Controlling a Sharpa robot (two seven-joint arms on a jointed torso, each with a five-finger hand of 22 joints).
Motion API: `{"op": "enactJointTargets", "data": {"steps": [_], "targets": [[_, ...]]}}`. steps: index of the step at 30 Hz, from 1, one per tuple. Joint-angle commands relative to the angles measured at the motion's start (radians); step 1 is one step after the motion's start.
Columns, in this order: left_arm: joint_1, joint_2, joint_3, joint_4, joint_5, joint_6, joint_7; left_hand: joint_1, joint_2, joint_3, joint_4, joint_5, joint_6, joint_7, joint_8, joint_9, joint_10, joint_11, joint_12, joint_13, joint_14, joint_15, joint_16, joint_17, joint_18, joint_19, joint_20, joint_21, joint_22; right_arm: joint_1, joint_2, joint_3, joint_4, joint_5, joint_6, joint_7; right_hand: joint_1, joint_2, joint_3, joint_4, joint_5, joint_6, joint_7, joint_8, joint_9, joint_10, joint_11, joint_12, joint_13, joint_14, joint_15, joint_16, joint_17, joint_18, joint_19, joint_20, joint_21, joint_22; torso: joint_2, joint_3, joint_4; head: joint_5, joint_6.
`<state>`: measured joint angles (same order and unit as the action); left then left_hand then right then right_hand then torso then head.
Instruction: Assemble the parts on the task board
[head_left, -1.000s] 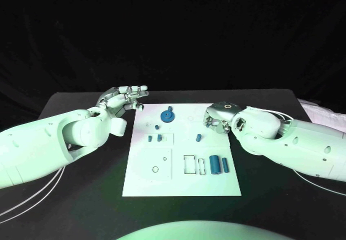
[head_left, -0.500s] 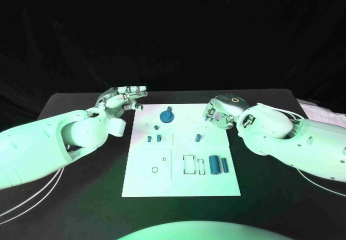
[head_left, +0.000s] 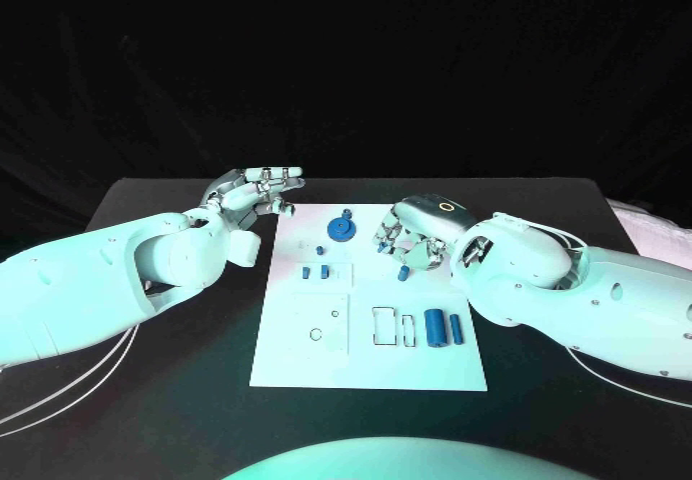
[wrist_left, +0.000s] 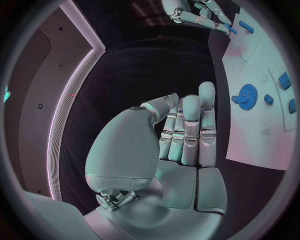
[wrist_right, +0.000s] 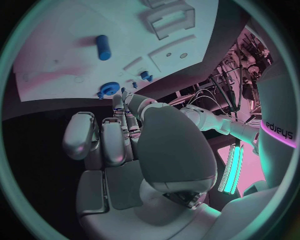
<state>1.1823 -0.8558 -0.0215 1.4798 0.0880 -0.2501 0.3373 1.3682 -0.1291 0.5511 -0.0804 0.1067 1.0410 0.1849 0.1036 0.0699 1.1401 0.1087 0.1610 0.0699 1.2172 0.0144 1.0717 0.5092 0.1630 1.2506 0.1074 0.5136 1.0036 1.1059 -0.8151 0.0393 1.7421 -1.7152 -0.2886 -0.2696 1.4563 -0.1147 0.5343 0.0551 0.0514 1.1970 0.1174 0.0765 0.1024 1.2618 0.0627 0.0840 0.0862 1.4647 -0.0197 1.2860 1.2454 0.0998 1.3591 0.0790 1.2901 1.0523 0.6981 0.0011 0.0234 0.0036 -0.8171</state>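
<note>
Task board: the white task board (head_left: 310, 345) is lying in the middle of the black table (head_left: 173, 400), with the blue parts resting on it.
Parts: a blue gear (head_left: 342, 229) is sitting near the far edge; two small blue pegs (head_left: 315, 271) are standing mid-board; two blue cylinders (head_left: 434, 328) are lying side by side near the right edge.
Left hand: the left hand (head_left: 257, 195) is hovering beside the board's far left corner, fingers extended and pressed together, holding nothing.
Right hand: the right hand (head_left: 404, 240) is hanging over the board just right of the gear, fingers curled downward; they are pinching a small blue part.
Risk: the right fingers are carrying a small blue part blind, because the palm is covering whatever lies beneath; a slightly offset contact could knock a small part over or push the board.
View difference: the left wrist view is showing the gear's teeth (wrist_left: 248, 97) and the left fingers (wrist_left: 190, 127) lying flat together, details the head view is leaving unclear.
</note>
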Motion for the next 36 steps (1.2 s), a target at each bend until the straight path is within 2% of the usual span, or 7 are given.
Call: {"op": "enactJointTargets", "data": {"steps": [1, 7, 14, 18, 20, 25, 36], "targets": [[0.0, 0.004, 0.001, 0.006, -0.001, 0.008, 0.01, 0.0, 0.002, -0.006, -0.001, 0.006, 0.005, -0.002, 0.006, -0.001, -0.002, -0.002, 0.004, 0.001, -0.005, 0.0, -0.004, -0.002, 0.019, -0.006, 0.003, -0.004, -0.002, -0.014, 0.028, -0.006, 0.009, 0.027, 0.042, 0.021, -0.009, 0.005, 0.003, -0.004, 0.002, 0.005, 0.002, 0.002, 0.002, -0.004, -0.007, -0.006, -0.001, 0.048, -0.005, 0.001, 0.0, 0.001, 0.006, 0.002, 0.005, -0.001, 0.002, -0.0015, -0.0005, 0.022, -0.008], [0.0, 0.005, 0.001, 0.013, -0.001, 0.011, 0.01, 0.0, 0.002, -0.006, -0.001, 0.006, 0.005, -0.002, 0.006, -0.001, -0.002, -0.002, 0.004, 0.001, -0.005, 0.0, -0.004, -0.002, 0.019, -0.006, 0.003, -0.004, -0.002, -0.063, 0.072, -0.011, 0.01, 0.028, 0.082, 0.031, -0.011, 0.006, 0.003, -0.005, 0.003, 0.004, 0.003, 0.001, 0.002, -0.004, -0.007, -0.006, -0.001, 0.048, -0.005, 0.001, 0.001, 0.001, 0.006, 0.002, 0.004, -0.002, 0.001, -0.0048, -0.0021, 0.032, -0.014], [0.0, 0.005, 0.001, 0.02, -0.001, 0.015, 0.009, 0.0, 0.002, -0.006, -0.001, 0.006, 0.005, -0.002, 0.006, -0.001, -0.002, -0.002, 0.004, 0.001, -0.005, 0.0, -0.004, -0.002, 0.019, -0.006, 0.003, -0.004, -0.002, -0.1, 0.11, -0.013, -0.02, 0.026, 0.107, 0.036, -0.015, 0.009, 0.001, -0.006, 0.004, 0.002, 0.005, 0.0, 0.002, -0.005, -0.005, -0.008, -0.001, 0.048, -0.005, 0.0, 0.0, 0.001, 0.005, 0.001, 0.004, -0.003, 0.003, -0.012, -0.0038, 0.039, -0.019], [0.0, 0.005, 0.001, 0.022, -0.001, 0.017, 0.009, 0.001, 0.002, -0.007, -0.002, 0.006, 0.006, -0.002, 0.006, -0.001, -0.002, -0.002, 0.006, 0.001, -0.007, 0.0, -0.005, -0.004, 0.019, -0.006, 0.002, -0.005, -0.002, -0.111, 0.128, -0.014, -0.04, 0.029, 0.11, 0.037, -0.017, 0.01, 0.0, -0.007, 0.006, 0.001, 0.005, -0.001, 0.003, -0.006, -0.005, -0.009, -0.001, 0.048, -0.005, 0.001, 0.001, 0.002, 0.005, 0.001, 0.003, -0.004, 0.002, -0.0115, -0.002, 0.039, -0.02], [0.0, 0.005, 0.001, 0.023, -0.001, 0.018, 0.009, 0.001, 0.002, -0.007, -0.002, 0.006, 0.006, -0.002, 0.006, -0.001, -0.002, -0.002, 0.006, 0.001, -0.007, 0.0, -0.005, -0.004, 0.019, -0.006, 0.002, -0.005, -0.002, -0.115, 0.133, -0.014, -0.046, 0.03, 0.111, 0.038, -0.018, 0.011, 0.0, -0.007, 0.007, 0.0, 0.005, -0.001, 0.003, -0.006, -0.005, -0.009, -0.002, 0.048, -0.004, 0.001, 0.001, 0.002, 0.004, 0.0, 0.002, -0.006, 0.002, -0.0095, -0.0011, 0.039, -0.022], [0.0, 0.005, 0.001, 0.025, -0.001, 0.02, 0.008, 0.001, 0.002, -0.007, -0.002, 0.006, 0.006, -0.002, 0.006, -0.001, -0.002, -0.002, 0.006, 0.001, -0.007, 0.0, -0.005, -0.004, 0.019, -0.006, 0.002, -0.005, -0.002, -0.126, 0.149, -0.015, -0.053, 0.03, 0.112, 0.041, -0.019, 0.011, 0.0, -0.008, 0.007, 0.0, 0.005, -0.002, 0.003, -0.007, -0.005, -0.01, -0.002, 0.048, -0.004, 0.002, 0.001, 0.002, 0.005, 0.0, 0.003, -0.005, 0.003, -0.008, -0.0023, 0.043, -0.024], [0.0, 0.006, 0.001, 0.024, -0.002, 0.024, 0.004, 0.002, 0.002, -0.008, -0.003, 0.007, 0.005, -0.002, 0.006, -0.001, -0.002, -0.002, 0.006, 0.001, -0.007, 0.0, -0.006, -0.007, 0.019, -0.007, 0.002, -0.005, -0.002, -0.134, 0.174, -0.017, -0.071, 0.022, 0.111, 0.037, -0.021, 0.012, -0.001, -0.009, 0.009, -0.002, 0.006, -0.002, 0.003, -0.008, -0.004, -0.011, -0.002, 0.048, -0.004, 0.002, 0.002, 0.002, 0.004, 0.0, 0.002, -0.006, 0.003, -0.0083, -0.0026, 0.051, -0.03]]}}
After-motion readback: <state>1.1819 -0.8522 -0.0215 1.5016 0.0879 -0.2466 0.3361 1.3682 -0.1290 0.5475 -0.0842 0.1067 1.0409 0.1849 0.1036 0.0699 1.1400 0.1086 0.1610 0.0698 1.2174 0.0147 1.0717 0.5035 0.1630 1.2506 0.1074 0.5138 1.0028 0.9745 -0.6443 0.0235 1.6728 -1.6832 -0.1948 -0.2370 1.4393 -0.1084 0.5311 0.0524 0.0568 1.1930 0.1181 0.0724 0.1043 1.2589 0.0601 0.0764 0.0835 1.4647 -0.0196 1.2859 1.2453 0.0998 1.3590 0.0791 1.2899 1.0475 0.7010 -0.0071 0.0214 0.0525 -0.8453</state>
